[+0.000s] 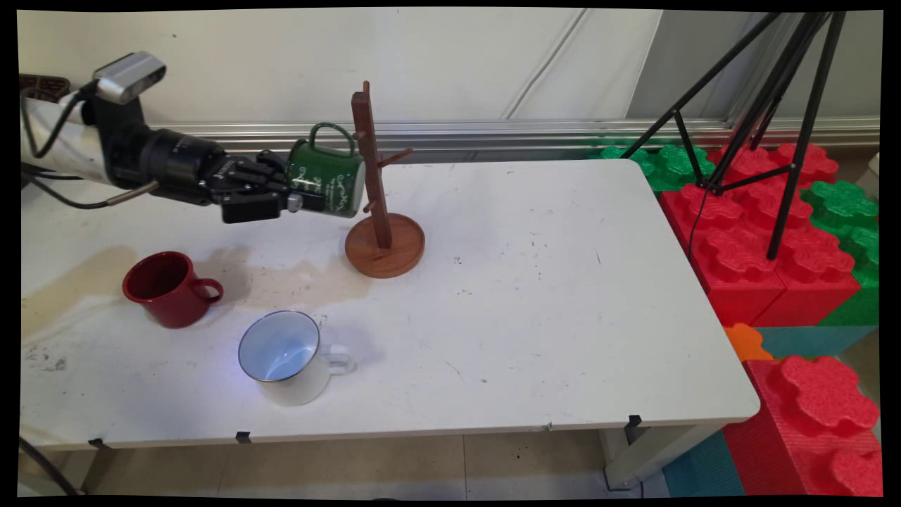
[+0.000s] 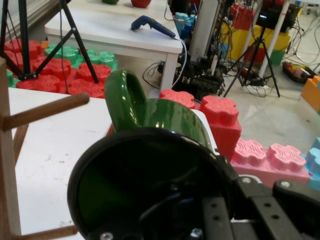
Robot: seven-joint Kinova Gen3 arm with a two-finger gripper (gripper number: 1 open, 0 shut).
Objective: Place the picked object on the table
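Here the hand (image 1: 299, 201) is clamped on the green mug's (image 1: 325, 176) rim, the mug held sideways, handle at twelve o'clock, beside the wooden mug tree (image 1: 376, 190). Red mug (image 1: 167, 287) and white mug (image 1: 285, 356) stand on the worktop (image 1: 535, 296) at six o'clock.

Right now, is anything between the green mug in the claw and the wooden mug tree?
Nothing visible. The claw holds the green enamel mug on its side, right beside the brown wooden mug tree. The red mug and white mug stand nearer, clear of it.
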